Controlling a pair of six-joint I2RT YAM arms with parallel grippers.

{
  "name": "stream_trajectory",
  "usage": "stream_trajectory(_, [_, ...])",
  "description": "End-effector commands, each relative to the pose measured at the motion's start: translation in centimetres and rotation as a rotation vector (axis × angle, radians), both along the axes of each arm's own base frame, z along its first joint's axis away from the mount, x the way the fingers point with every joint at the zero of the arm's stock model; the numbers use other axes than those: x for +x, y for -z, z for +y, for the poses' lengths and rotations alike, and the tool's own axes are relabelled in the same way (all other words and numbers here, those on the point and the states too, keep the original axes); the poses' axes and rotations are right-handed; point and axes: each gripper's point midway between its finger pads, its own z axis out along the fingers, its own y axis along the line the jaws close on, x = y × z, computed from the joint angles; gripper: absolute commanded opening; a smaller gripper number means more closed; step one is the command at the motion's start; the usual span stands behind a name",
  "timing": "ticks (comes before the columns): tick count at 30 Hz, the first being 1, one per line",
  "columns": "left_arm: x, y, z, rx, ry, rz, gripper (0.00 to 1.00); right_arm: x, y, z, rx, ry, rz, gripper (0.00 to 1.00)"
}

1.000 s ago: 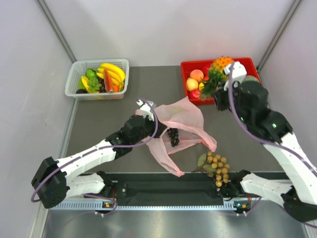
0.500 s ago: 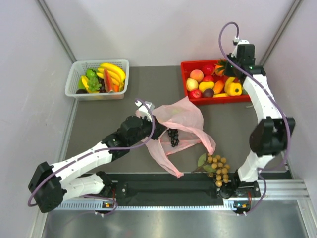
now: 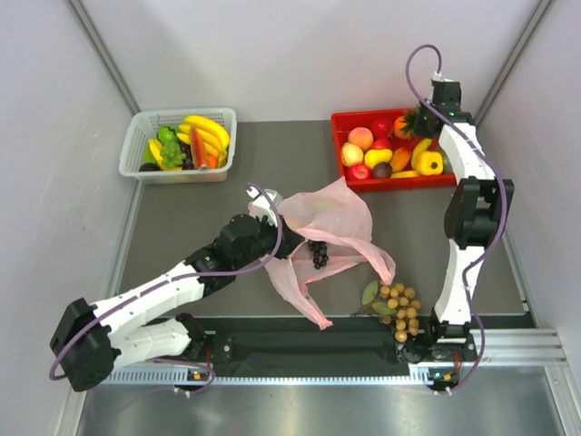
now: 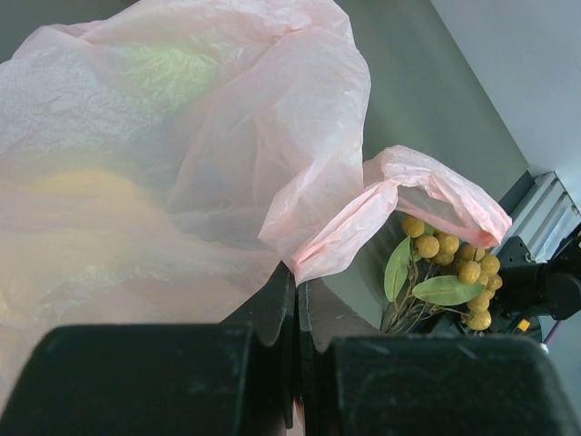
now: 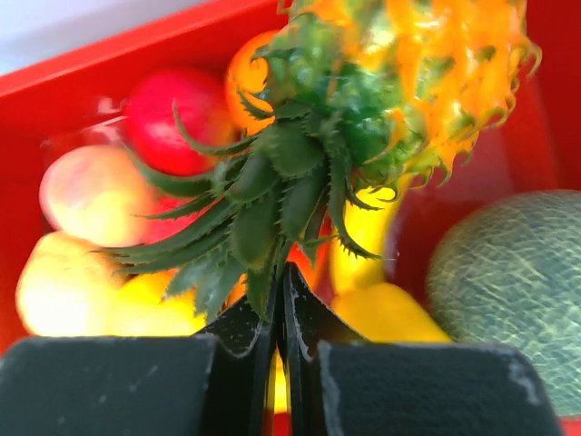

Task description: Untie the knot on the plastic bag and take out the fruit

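Counter point(image 3: 182, 227) dark grey, walls point(image 3: 318, 54) white. Mesh basket point(image 3: 134, 127) far-left corner: bananas point(image 3: 207, 132). Red tray point(image 3: 363, 115) far-right corner: peach point(image 3: 361, 138), melon point(image 5: 517, 282). Left gripper point(image 4: 295, 283) pinching plastic bag point(image 4: 182, 136); right gripper point(image 5: 280, 300) clamped on pineapple point(image 5: 399, 82) leaves.

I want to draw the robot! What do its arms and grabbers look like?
The left arm and right arm have white links, chunky black joints and a thin purple cable. The left gripper and right gripper each have two black fingers.

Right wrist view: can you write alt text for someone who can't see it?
A black claw pinches the green leafy crown of an orange toy pineapple over a red tray of fruit. A green melon lies at right.
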Motion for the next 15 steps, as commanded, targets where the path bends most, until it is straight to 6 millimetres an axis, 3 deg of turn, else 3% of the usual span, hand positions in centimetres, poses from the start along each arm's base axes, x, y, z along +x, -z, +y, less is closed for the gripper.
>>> stream_trajectory(1, [-0.1, -1.3, 0.4, -0.039, -0.014, -0.032, 0.00, -0.2, -6.7, -3.5, 0.000, 0.142, -0.188, 0.00])
stream_trajectory(3, [-0.1, -1.1, 0.3, -0.040, -0.013, -0.031, 0.00, -1.6, -7.8, -3.8, -0.002, 0.173, -0.231, 0.00])
stream_trajectory(5, [-0.1, -0.8, 0.1, -0.038, -0.005, -0.022, 0.00, -1.6, -9.2, -4.0, -0.009, 0.175, -0.252, 0.00])
stream_trajectory(6, [-0.1, -0.8, 0.0, -0.041, 0.000, -0.019, 0.00, -1.3, -8.6, -4.3, -0.016, 0.177, -0.231, 0.00])
stream_trajectory(7, [-0.2, -0.8, -0.2, -0.046, 0.008, -0.014, 0.00, -1.7, -7.6, -4.4, -0.015, 0.179, -0.179, 0.10])
stream_trajectory(8, [-0.2, -0.8, -0.3, -0.050, 0.009, -0.010, 0.00, -1.2, -8.7, -4.8, -0.008, 0.171, -0.190, 0.22])
stream_trajectory(9, [-0.3, -0.7, -0.5, -0.053, 0.018, -0.007, 0.00, -0.7, -7.3, -5.0, 0.001, 0.171, -0.153, 0.44])
stream_trajectory(10, [-0.2, -0.8, -0.5, -0.057, 0.015, -0.007, 0.00, -1.1, -6.2, -4.5, 0.022, 0.148, -0.102, 0.50])
stream_trajectory(11, [-0.2, -1.0, -0.5, -0.061, 0.018, -0.008, 0.00, -0.7, -6.7, -4.6, 0.033, 0.141, -0.108, 0.55])
stream_trajectory(12, [-0.3, -1.0, -0.5, -0.061, 0.017, -0.009, 0.00, -0.6, -5.8, -4.5, 0.048, 0.132, -0.084, 0.70])
stream_trajectory(13, [-0.3, -0.9, -0.4, -0.060, 0.017, -0.008, 0.00, -0.6, -5.7, -4.5, 0.054, 0.130, -0.078, 0.76])
stream_trajectory(14, [-0.4, -0.9, -0.3, -0.060, 0.016, -0.010, 0.00, -1.0, -6.1, -4.1, 0.075, 0.113, -0.073, 0.85])
stream_trajectory(15, [-0.4, -0.9, -0.2, -0.057, 0.011, -0.009, 0.00, -1.3, -6.8, -4.0, 0.077, 0.109, -0.082, 0.87])
